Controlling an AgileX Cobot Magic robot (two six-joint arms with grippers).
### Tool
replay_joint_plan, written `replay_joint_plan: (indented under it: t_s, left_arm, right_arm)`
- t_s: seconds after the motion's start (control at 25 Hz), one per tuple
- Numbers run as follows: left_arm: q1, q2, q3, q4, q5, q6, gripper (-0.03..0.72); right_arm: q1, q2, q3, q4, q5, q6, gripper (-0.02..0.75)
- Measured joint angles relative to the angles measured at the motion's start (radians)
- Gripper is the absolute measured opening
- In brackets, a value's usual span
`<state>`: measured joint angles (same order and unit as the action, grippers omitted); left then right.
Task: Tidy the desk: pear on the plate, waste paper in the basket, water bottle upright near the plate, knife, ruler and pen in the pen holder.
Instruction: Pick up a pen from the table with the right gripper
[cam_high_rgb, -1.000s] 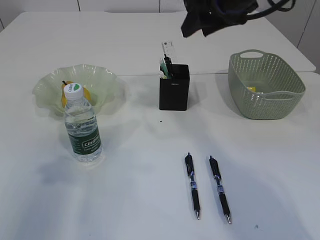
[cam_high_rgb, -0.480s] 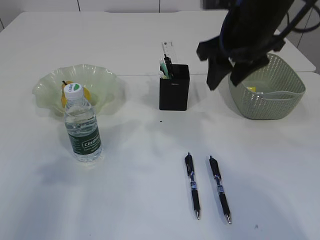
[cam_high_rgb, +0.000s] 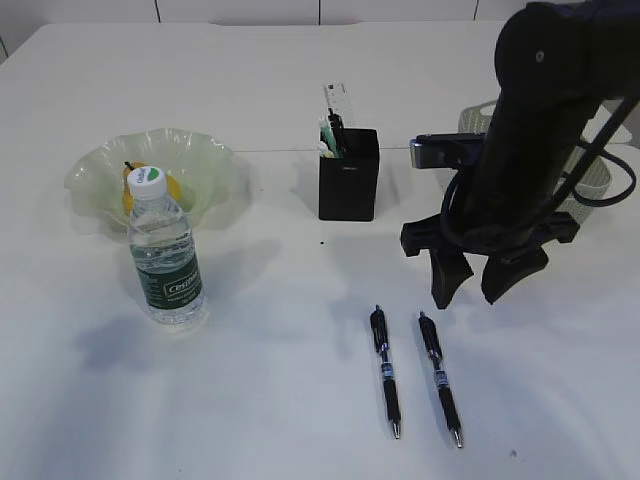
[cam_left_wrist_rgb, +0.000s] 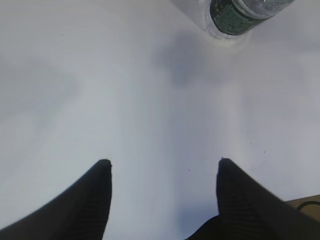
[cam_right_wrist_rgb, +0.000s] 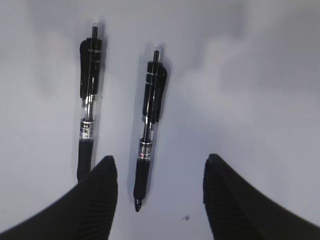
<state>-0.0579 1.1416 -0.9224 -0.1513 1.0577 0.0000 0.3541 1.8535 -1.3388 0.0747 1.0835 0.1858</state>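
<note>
The right arm is coming down to the two pens (cam_high_rgb: 385, 365) lying on the bench (cam_high_rgb: 280, 400), its fingers (cam_high_rgb: 445, 285) open and empty; the left fingers (cam_left_wrist_rgb: 102, 172) are open too. Pens are probably next for the holder (cam_high_rgb: 348, 175).

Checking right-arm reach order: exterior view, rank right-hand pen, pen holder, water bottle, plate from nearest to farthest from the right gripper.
From the right gripper:
1. Right-hand pen, just below it.
2. Pen holder, up and left.
3. Water bottle, far left, upright.
4. Plate, far left, behind the bottle.
</note>
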Motion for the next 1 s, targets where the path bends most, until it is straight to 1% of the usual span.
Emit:
replay_joint_plan:
  t_s: [0.32, 0.64, 0.76, 1.0]
  left_arm:
    - [0.0, 0.0, 0.0, 0.0, 0.0, 0.0, 0.465]
    - [0.0, 0.0, 0.0, 0.0, 0.0, 0.0, 0.465]
    - [0.0, 0.0, 0.0, 0.0, 0.0, 0.0, 0.465]
    - [0.0, 0.0, 0.0, 0.0, -0.008, 0.0, 0.465]
  right_arm:
    - [0.002, 0.078, 0.004, 0.041, -0.053, 0.034, 0.409]
    - [0.057, 0.153, 0.005, 0.038, -0.14, 0.101, 0.41]
    - [0.059, 0.182, 0.005, 0.024, -0.147, 0.121, 0.41]
    - [0.059, 0.187, 0.005, -0.055, -0.152, 0.168, 0.41]
